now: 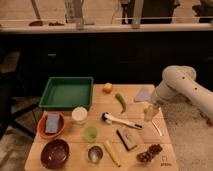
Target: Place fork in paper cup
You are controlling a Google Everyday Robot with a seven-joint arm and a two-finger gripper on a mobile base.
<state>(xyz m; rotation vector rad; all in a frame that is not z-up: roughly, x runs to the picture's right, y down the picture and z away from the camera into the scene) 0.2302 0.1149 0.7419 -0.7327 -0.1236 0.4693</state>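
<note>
The fork (156,128) is a slim silver piece lying on the right side of the wooden table (75,165), with its handle running toward the front right. My gripper (149,112) hangs on the white arm (179,86) just above and behind the fork's far end. It is open and holds nothing. The paper cup (79,115) stands upright left of the table's centre, in front of the green tray, well apart from the gripper.
A green tray (50,95) sits at the back left. Also on the table are an orange (107,88), a green pepper (120,101), a grey cloth (143,94), a black-headed brush (120,121), a green cup (90,133), a metal cup (95,153), two bowls and dark grapes (150,152).
</note>
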